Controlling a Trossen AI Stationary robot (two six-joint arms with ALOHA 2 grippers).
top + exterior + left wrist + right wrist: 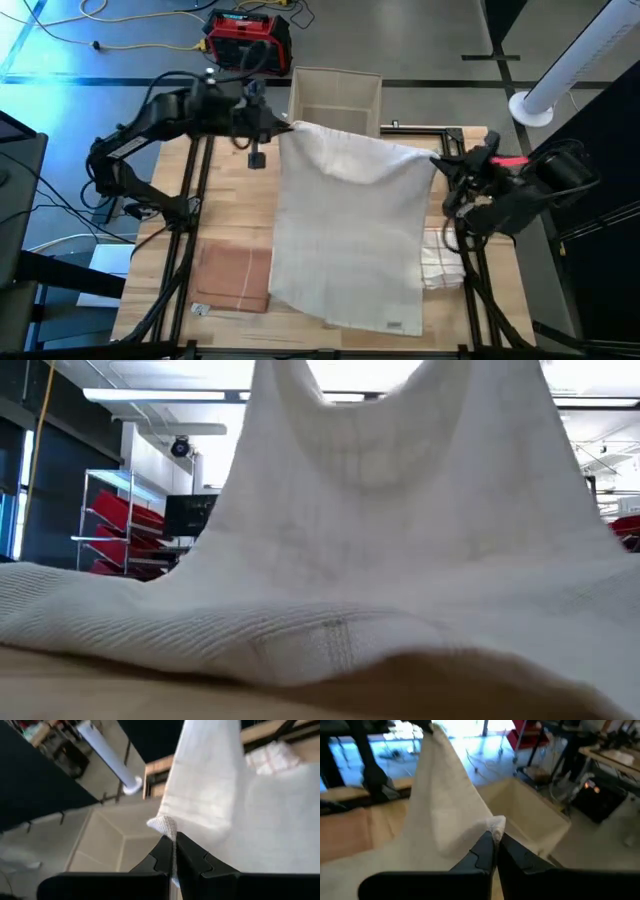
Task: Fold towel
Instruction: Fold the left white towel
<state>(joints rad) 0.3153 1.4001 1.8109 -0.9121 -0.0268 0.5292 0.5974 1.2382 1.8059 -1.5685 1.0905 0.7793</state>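
A white ribbed towel (350, 230) hangs between both grippers, its far edge raised, its near part (300, 640) lying on the wooden table. My left gripper (285, 127) is shut on the towel's far left corner. My right gripper (440, 160) is shut on the far right corner. In the low view the towel rises like a curtain and hides both grippers. My left gripper pinches the towel's far left corner (164, 827) between its two fingers, a small tuft poking past the tips. That corner is lifted clear and the cloth hangs down from it. My right gripper pinches the far right corner (496, 826) between its two fingers, the corner lifted, the cloth sagging toward the other gripper.
A beige open box (335, 98) stands just beyond the table's far edge, under the raised towel edge. A brown mat (235, 280) lies near the table's left front. Folded white cloths (440, 262) sit at the right side, partly under the towel.
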